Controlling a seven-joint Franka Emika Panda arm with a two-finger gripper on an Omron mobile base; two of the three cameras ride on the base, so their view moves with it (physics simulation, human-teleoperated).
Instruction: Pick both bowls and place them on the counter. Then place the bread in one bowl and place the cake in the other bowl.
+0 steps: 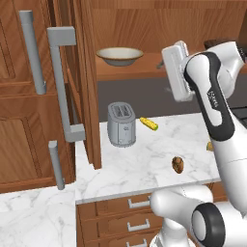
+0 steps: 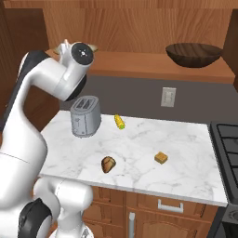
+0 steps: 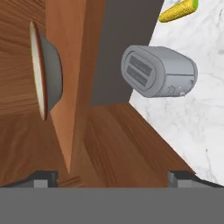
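Note:
The beige bowl (image 1: 119, 56) with a brown rim sits on the wooden shelf above the counter (image 1: 140, 161). It appears turned on its side as the beige bowl (image 3: 46, 72) in the rolled hand view. My gripper (image 3: 112, 178) is open, its tips far apart, level with the shelf and to the right of this bowl, some way off it. The dark wooden bowl (image 2: 194, 54) rests at the shelf's right end. On the marble lie the knobbly brown bread (image 2: 108, 164) and the small tan cake (image 2: 161, 157). The arm partly hides the cake (image 1: 209, 146) in the left base view.
A grey toaster (image 1: 120, 124) and a yellow corn cob (image 1: 149, 124) stand at the back of the counter. A tall wooden cabinet with grey handles (image 1: 60, 82) borders the left. A stove (image 2: 228, 139) adjoins the right edge. Drawers (image 1: 140, 224) run below.

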